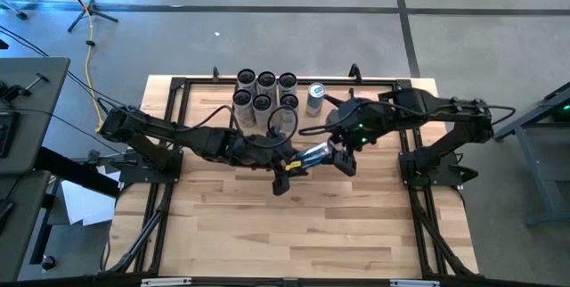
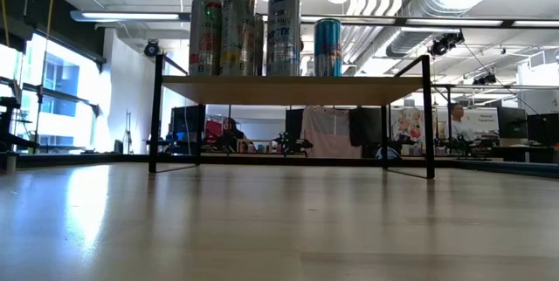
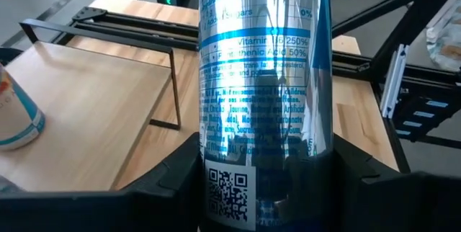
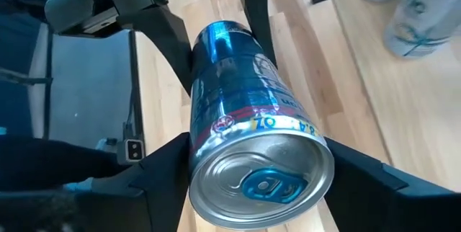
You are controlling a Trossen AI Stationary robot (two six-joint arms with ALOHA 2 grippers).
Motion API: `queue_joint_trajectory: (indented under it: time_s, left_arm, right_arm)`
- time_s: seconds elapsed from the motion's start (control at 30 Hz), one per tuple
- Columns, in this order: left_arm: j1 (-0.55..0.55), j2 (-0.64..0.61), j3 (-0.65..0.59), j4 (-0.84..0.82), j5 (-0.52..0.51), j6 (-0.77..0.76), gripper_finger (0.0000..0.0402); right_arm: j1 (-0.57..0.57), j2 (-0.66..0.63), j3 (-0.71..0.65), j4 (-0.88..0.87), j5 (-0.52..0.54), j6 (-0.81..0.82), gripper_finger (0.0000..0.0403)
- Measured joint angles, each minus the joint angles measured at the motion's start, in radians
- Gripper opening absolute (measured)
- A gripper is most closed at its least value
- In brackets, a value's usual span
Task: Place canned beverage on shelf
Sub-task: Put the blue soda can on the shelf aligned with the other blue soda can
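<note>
**Can lying between two grippers, shelf waiting behind**

Both arms are meeting over the middle of the table in the high view, the left gripper (image 1: 283,173) and right gripper (image 1: 343,155) each touching the blue-and-silver can (image 1: 313,155). The can is lying nearly level, its long axis running from one gripper to the other, just in front of the shelf (image 1: 383,91), where seven cans (image 1: 264,93) are already standing.

Bare tabletop is filling the foreground of the low view, and neither gripper is showing there; the shelf (image 2: 293,90) is standing farther back with its cans (image 2: 244,32) upright on top.

Dark fingers (image 3: 166,189) are bracketing the can (image 3: 263,102) in the left wrist view, closing round its base, though whether they are pressing yet I cannot tell.

In the right wrist view, the can (image 4: 252,160) is pointing its lid at the camera, with the fingers (image 4: 155,171) part open on both sides, letting go.

By my judgement, either arm is equally near; the can needs turning upright before going on the shelf.
</note>
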Motion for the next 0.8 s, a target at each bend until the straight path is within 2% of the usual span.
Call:
queue_joint_trajectory:
  time_s: [0.17,0.4,0.7,0.8]
  left_arm:
    - [0.000,-0.001,0.002,0.008,-0.007,-0.001,0.0168]
    - [-0.003,0.000,-0.002,-0.020,0.010,0.003,0.0168]
    - [0.000,-0.007,-0.002,-0.039,0.000,0.009,0.0168]
    - [-0.001,-0.029,-0.002,-0.062,-0.020,-0.001,0.0168]
  right_arm:
    - [0.000,-0.019,0.000,0.001,0.032,-0.004,0.0261]
    - [-0.001,-0.025,0.000,0.013,-0.045,-0.009,0.0266]
    - [-0.024,-0.071,0.000,-0.003,-0.022,0.011,0.0365]
    - [-0.030,-0.120,0.000,-0.031,0.055,0.026,0.0383]
